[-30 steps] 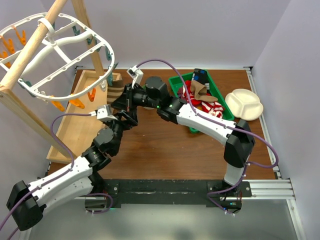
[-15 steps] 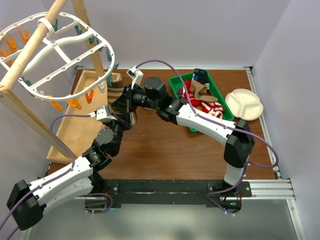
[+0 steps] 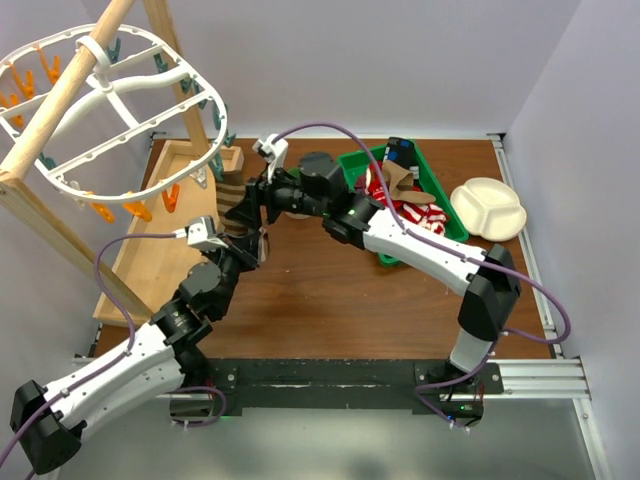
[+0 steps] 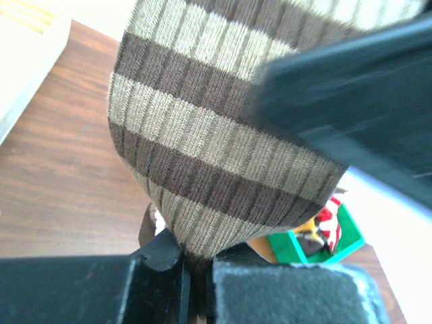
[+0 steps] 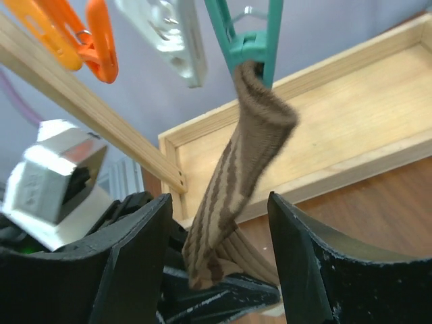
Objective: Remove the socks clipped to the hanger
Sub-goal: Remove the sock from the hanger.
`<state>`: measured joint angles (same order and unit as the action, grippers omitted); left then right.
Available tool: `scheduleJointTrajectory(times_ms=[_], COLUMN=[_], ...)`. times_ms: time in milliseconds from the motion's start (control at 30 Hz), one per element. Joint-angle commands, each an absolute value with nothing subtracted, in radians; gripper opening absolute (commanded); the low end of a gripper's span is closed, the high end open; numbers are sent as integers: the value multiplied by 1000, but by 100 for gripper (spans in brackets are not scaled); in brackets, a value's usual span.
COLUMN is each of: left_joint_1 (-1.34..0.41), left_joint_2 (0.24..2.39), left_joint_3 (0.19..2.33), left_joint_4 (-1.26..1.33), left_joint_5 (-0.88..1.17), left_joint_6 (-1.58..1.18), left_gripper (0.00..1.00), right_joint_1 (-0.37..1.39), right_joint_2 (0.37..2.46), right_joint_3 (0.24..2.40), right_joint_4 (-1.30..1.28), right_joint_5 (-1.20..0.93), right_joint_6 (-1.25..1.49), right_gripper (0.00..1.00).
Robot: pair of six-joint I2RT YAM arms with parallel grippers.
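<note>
A brown-and-tan striped sock [image 5: 253, 148] hangs from a teal clip [image 5: 246, 34] on the white oval hanger [image 3: 215, 140]. My left gripper [image 4: 196, 260] is shut on the sock's [image 4: 216, 135] lower end, at the table's left [image 3: 245, 238]. My right gripper [image 5: 219, 229] is open, one finger on each side of the hanging sock without touching it. In the top view it [image 3: 250, 200] sits just above the left gripper. More socks [image 3: 415, 210], red-and-white among them, lie in the green bin [image 3: 450, 222].
The hanger hangs on a wooden pole frame [image 3: 60, 95] with orange clips [image 5: 88, 34] nearby. A shallow wooden tray [image 3: 150, 260] lies under it at the left. A white divided plate [image 3: 488, 208] sits right of the bin.
My left gripper has shut on the sock's lower end. My right gripper has just opened and let go of the sock. The hanger has swung a little.
</note>
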<state>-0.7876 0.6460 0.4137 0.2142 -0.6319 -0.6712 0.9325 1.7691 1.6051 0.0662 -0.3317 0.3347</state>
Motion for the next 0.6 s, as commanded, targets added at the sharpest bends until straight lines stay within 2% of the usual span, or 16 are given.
scheduleJointTrajectory(times_ms=[0, 100, 567], left_joint_1=[-785, -784, -785], left_joint_2=[623, 614, 632], left_joint_3=[442, 448, 462], left_joint_4=[138, 123, 130], left_joint_5=[-595, -598, -597], left_joint_6=[-721, -716, -696], left_gripper=[0, 0, 0], right_joint_1=[873, 845, 891], right_joint_2=[1669, 1670, 1762], right_joint_3=[1565, 1565, 1758], right_joint_4=[188, 245, 181], right_joint_5=[-435, -482, -400], right_joint_6=[270, 290, 227], right_gripper=[63, 63, 63])
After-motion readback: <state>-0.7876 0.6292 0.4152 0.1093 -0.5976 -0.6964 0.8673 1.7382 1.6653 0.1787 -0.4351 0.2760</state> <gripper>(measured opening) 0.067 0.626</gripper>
